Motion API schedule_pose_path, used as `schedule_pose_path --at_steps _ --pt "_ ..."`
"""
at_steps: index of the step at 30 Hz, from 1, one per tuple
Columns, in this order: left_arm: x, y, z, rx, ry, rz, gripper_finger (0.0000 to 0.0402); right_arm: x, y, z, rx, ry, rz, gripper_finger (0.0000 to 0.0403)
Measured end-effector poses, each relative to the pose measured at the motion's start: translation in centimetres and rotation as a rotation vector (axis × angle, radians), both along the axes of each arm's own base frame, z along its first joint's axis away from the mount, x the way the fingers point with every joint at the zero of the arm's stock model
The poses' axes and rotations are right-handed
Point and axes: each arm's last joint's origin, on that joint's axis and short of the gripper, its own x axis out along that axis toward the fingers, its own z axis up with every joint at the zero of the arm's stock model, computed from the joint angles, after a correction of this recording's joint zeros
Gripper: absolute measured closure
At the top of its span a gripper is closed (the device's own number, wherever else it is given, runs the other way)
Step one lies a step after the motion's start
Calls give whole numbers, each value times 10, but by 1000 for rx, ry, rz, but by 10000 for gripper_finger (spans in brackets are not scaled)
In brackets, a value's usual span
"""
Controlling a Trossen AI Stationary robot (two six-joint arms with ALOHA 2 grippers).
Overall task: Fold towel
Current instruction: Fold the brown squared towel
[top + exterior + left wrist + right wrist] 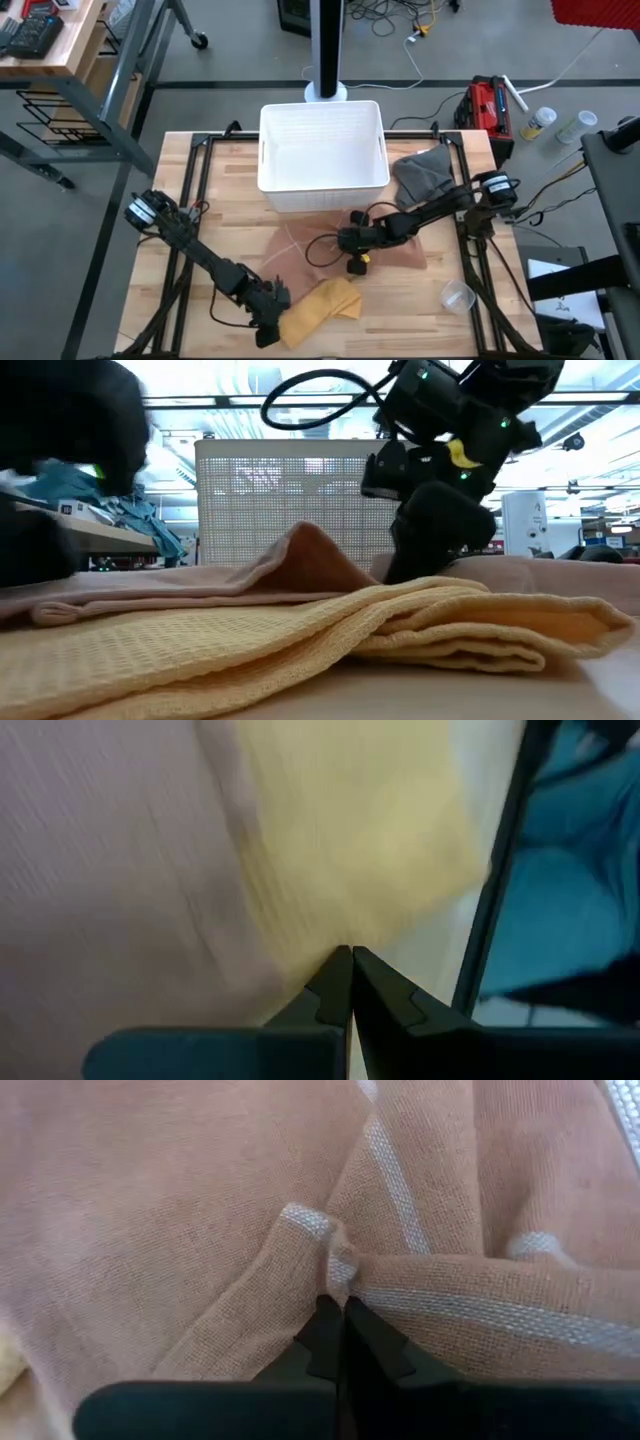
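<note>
On table: three towels, one basket

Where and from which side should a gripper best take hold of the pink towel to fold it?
Probably by the striped hem corner, from above. That edge is raised and bunched, giving the fingers cloth to pinch; the rest of the pink towel is rumpled too. The right gripper is already pinched there.

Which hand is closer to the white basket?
The right hand, just in front of the white basket, pinching the pink towel. The left hand is at the table's near edge, by the yellow towel.
</note>
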Motion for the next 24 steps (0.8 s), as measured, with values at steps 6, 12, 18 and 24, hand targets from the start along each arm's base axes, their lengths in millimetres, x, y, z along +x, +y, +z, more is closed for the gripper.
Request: schedule_pose_path --at_steps 6,12,18,24 --pt "-9 -1 3 -45 149 -22 401 -13 -3 30 -15 7 -15 402" --pt "-11 -1 18 -51 82 14 401 -25 -6 64 -29 -54 -23 402" --pt "6 6 37 177 -241 73 401 -19 -4 81 -12 -205 5 403" --pt "19 17 43 402 -440 -28 401 -1 1 67 58 -281 63 403"
